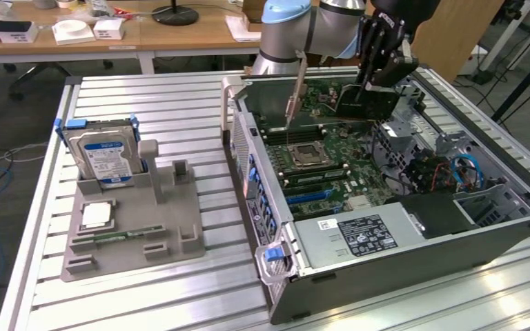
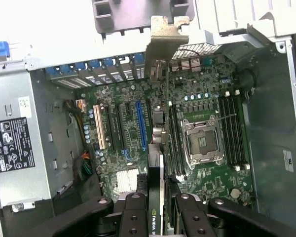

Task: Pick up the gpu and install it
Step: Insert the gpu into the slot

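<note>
The gpu (image 2: 157,197) is held edge-on between the fingers of the gripper (image 2: 158,210), above the motherboard (image 1: 325,162). The installing step is judged underway; alignment with the blue slot (image 2: 140,126), at eleven o'clock, is needed.

One gpu (image 1: 339,102), one hard drive (image 1: 105,157), one computer case (image 1: 486,238), one holder tray (image 1: 127,241).

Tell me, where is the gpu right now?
The gpu is held on edge in the gripper above the open computer case, over the motherboard, on the exterior view's right.
</note>
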